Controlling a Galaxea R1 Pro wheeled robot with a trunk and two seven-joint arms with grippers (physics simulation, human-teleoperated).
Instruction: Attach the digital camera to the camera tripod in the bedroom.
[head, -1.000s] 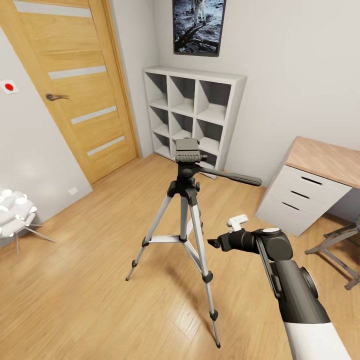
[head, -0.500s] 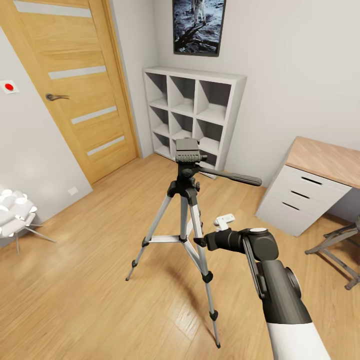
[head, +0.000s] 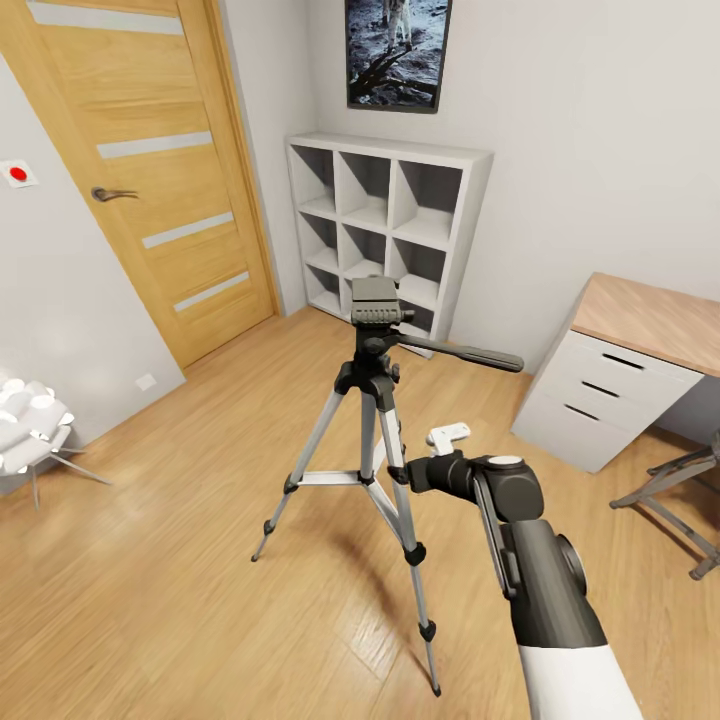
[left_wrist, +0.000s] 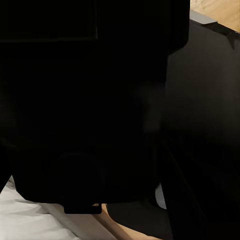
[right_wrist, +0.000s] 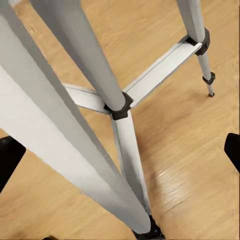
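1. Camera tripod (head: 372, 420) standing upright on the wood floor (head: 180, 560), mid-room, in front of the white cube shelf (head: 385, 225); flat head bare, pan handle jutting toward the drawer bench (head: 640, 330).
2. Right pincer (head: 400, 474) just beside the nearest leg, below the head; black fingertips (right_wrist: 10, 155) spread wide at either side of the right wrist view, clasping nothing.
3. Left pincer state: cannot tell, left wrist view dark.
4. Digital camera: whereabouts cannot be told.
5. Probably light, top-heavy, easily tipped; legs stiff, slick metal. Best steadied near the central column, not the thin lower sections.
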